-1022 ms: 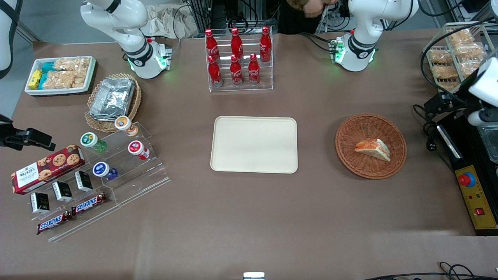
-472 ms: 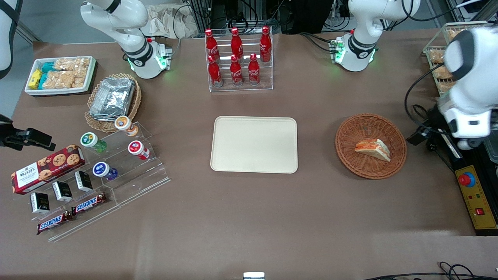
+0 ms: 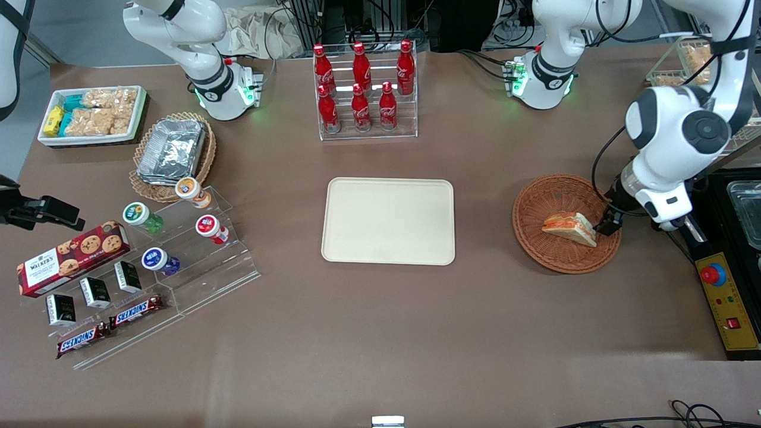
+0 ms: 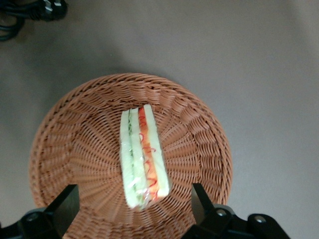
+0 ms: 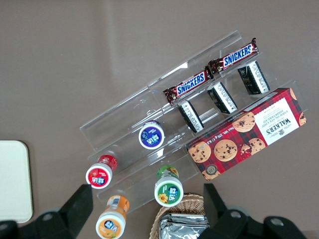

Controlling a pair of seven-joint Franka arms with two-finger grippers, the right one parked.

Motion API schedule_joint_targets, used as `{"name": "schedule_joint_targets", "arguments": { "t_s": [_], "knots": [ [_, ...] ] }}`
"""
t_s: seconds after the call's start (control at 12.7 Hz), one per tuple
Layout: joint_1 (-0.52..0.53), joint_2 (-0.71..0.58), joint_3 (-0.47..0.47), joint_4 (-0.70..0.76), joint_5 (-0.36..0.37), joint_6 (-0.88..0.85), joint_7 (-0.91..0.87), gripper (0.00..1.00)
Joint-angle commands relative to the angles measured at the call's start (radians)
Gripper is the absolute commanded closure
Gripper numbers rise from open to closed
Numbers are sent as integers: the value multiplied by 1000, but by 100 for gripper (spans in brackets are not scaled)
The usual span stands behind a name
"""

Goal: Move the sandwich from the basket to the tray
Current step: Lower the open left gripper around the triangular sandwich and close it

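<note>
The sandwich (image 3: 569,228) is seen lying in the round reddish-brown basket (image 3: 538,205), which stands on the brown table (image 3: 380,333) toward the working arm's end. In the left wrist view the sandwich (image 4: 143,158) is lying near the middle of the basket (image 4: 194,124), with its green and orange-red filling layers turned upward.

The gripper (image 4: 134,211) is held above the basket, and its two fingers (image 4: 64,206) are spread wide, one on each side of the sandwich; nothing is touched by them. In the front view the gripper (image 3: 609,223) is found over the basket's edge, just beside the sandwich, on the side toward the working arm's end.

The cream-coloured tray (image 3: 388,220) is placed flat in the middle of the table, well apart from the basket, and nothing is lying on it. A rack of red bottles (image 3: 364,89) is standing farther from the front camera than the tray.
</note>
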Motion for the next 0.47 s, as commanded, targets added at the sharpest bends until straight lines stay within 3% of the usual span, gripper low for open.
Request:
{"name": "schedule_joint_targets", "arguments": {
  "t_s": [0.0, 0.39],
  "knots": [
    [-13, 83, -8, -4, 20, 108, -97, 0],
    [-13, 102, -8, -162, 20, 283, -105, 0]
  ]
}}
